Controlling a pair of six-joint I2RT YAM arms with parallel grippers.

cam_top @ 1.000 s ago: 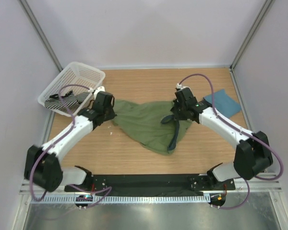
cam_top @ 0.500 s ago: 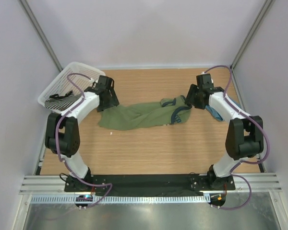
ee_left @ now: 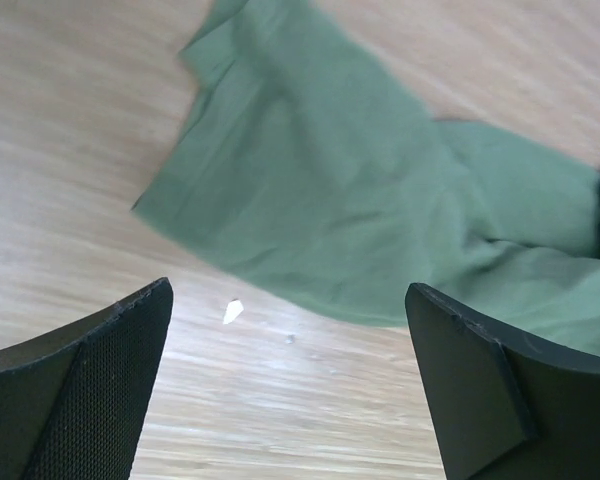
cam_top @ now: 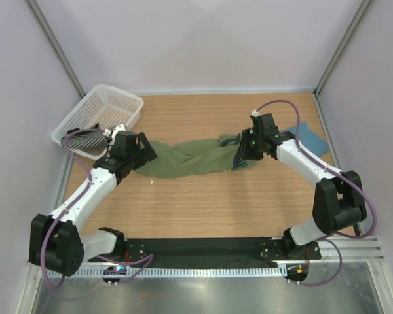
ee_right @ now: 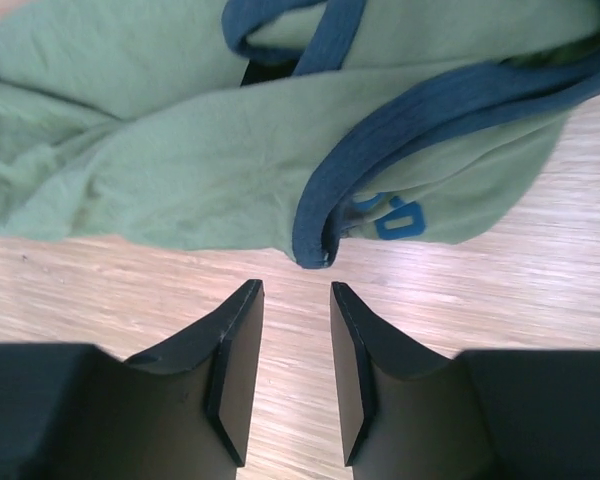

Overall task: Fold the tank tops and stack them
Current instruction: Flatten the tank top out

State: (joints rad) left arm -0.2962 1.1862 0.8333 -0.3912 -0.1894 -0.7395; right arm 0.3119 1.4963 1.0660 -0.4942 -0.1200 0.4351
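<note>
moved nearer, left hand (ee_left: 288, 290) spread, right hand (ee_right: 295, 290) barely parted, both empty

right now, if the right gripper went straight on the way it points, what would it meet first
The navy trim of the green top, just ahead of the right gripper; the table might come first, depth unclear.

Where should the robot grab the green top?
Pinch the navy trim of the green tank top, coming from the right gripper side. There the band curls into a ridge pointing at that gripper, probably easier to catch than the flat cloth.
</note>
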